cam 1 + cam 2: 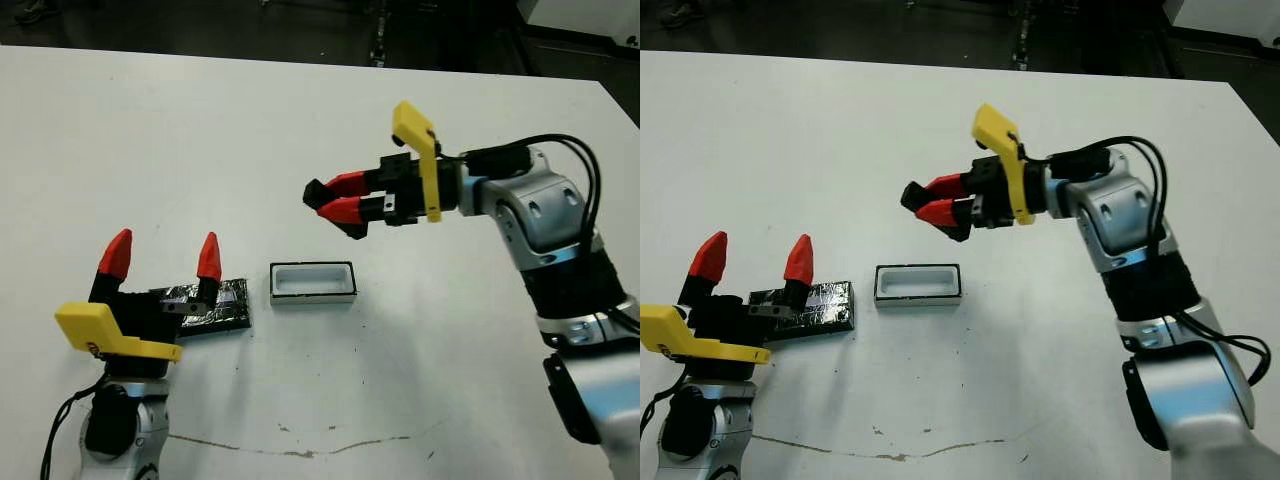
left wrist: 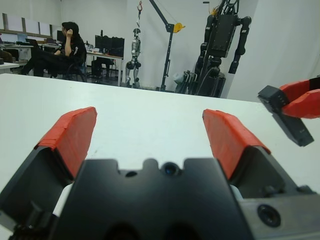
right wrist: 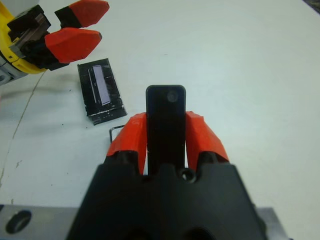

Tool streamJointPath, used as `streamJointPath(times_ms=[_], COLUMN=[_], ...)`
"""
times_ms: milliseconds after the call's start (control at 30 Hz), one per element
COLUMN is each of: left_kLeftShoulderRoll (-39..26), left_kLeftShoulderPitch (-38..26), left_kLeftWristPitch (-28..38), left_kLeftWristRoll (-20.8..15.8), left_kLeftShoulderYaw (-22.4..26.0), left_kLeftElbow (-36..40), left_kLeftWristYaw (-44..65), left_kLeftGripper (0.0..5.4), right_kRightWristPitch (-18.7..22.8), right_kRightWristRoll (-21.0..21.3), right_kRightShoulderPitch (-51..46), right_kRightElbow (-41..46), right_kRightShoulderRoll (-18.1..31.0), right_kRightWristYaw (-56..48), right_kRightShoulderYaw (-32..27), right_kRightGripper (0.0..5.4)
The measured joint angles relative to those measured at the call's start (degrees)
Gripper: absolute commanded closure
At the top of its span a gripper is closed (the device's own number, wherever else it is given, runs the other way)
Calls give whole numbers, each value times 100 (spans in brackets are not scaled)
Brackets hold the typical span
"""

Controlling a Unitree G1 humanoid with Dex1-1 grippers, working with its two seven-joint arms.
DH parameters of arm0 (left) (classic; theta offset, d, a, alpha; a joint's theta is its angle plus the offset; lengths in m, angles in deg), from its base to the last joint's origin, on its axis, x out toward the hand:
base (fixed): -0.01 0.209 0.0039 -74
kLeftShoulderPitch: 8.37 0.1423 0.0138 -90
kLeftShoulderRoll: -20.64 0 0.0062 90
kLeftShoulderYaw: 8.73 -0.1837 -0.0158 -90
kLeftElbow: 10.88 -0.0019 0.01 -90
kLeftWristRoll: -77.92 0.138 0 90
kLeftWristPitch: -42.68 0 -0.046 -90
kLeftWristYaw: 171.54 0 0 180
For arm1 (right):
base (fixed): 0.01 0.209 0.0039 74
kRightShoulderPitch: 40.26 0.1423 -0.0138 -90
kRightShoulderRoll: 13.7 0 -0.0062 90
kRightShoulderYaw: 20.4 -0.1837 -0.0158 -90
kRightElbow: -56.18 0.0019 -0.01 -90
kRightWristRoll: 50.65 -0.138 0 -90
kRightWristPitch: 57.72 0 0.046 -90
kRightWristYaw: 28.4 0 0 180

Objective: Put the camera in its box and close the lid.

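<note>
Right gripper (image 1: 335,207): hanging in the air above the table (image 1: 200,130), up and to the right of the box, fingers pinching the camera (image 3: 165,125) between them. Camera sticking out past the red fingertips, black, one end showing at the gripper's far tip; clear of the table and of the box.

Box (image 1: 312,282): sitting on the table near the middle, open, white inside, dark rim, lying lengthwise across the view. Holding nothing visible.

Lid (image 1: 220,303): lying flat on the table just left of the box, apart from it, crinkled black surface facing up, partly hidden behind the left gripper.

Left gripper (image 1: 162,257): resting low at the table's near left, fingers spread wide and pointing up and away, gripping nothing. Right-hand red fingertip overlapping the lid in the head views; contact impossible to tell.

Background, left wrist view: person (image 2: 62,47) sitting at a desk beyond the table; robot frames and a hoist standing against the far wall.
</note>
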Motion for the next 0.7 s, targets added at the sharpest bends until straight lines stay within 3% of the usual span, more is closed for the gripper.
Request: streamJointPath(times_ms=[700], left_kLeftShoulderRoll=[1], left_kLeftShoulderPitch=[-21], left_kLeftWristPitch=[81], left_kLeftWristRoll=[-132], left_kLeftShoulderYaw=[25], left_kLeftElbow=[-26], left_kLeftWristYaw=[95], left_kLeftGripper=[0], right_kRightWristPitch=[-324], right_kRightWristRoll=[37], right_kRightShoulderPitch=[66], right_kRightElbow=[-877], right_kRightShoulderRoll=[-274], right_kRightWristYaw=[-646], right_kRightShoulderYaw=[540], right_kRightGripper=[373])
